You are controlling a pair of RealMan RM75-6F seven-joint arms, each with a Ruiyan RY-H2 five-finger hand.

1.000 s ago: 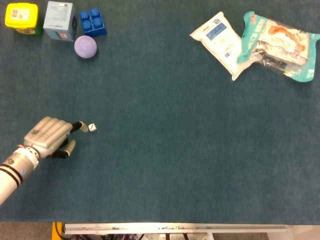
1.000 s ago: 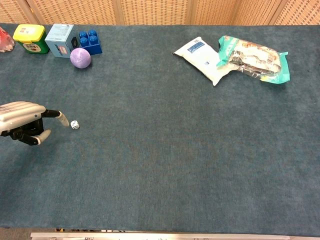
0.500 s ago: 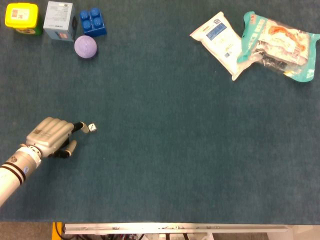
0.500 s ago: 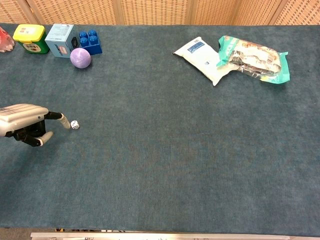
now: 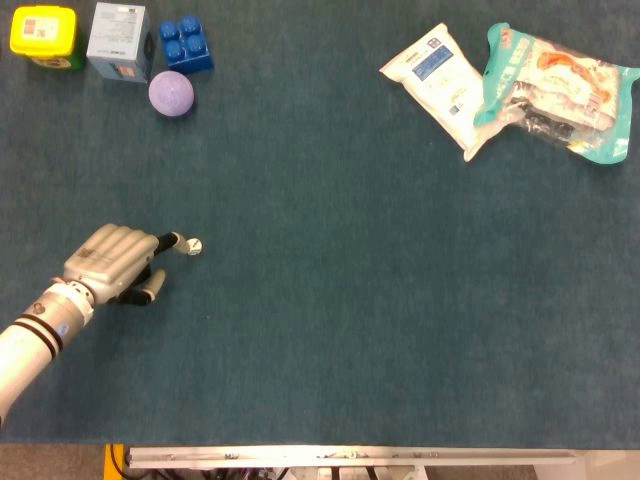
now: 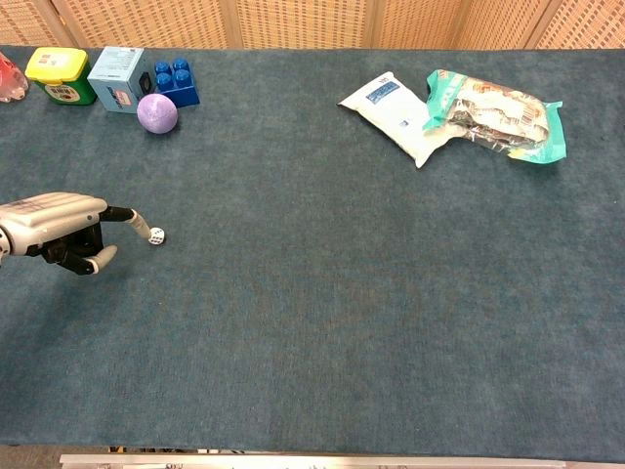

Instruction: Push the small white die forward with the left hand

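Observation:
The small white die [image 5: 194, 246] [image 6: 156, 235] lies on the blue-green cloth at the left side of the table. My left hand [image 5: 112, 264] [image 6: 61, 228] sits just left of it, most fingers curled in and one finger stretched out. That fingertip [image 5: 178, 241] [image 6: 140, 222] touches the die's left side. Nothing is held in the hand. My right hand is not visible in either view.
At the far left stand a yellow-lidded tub [image 5: 43, 34], a pale blue box [image 5: 118, 40], a blue brick [image 5: 185, 44] and a purple ball [image 5: 171, 94]. A white packet [image 5: 437, 83] and a teal snack bag [image 5: 555, 88] lie at the far right.
My left hand has moved forward and to the right with its outstretched finger against the die. The die has slid a short way forward and right on the cloth.

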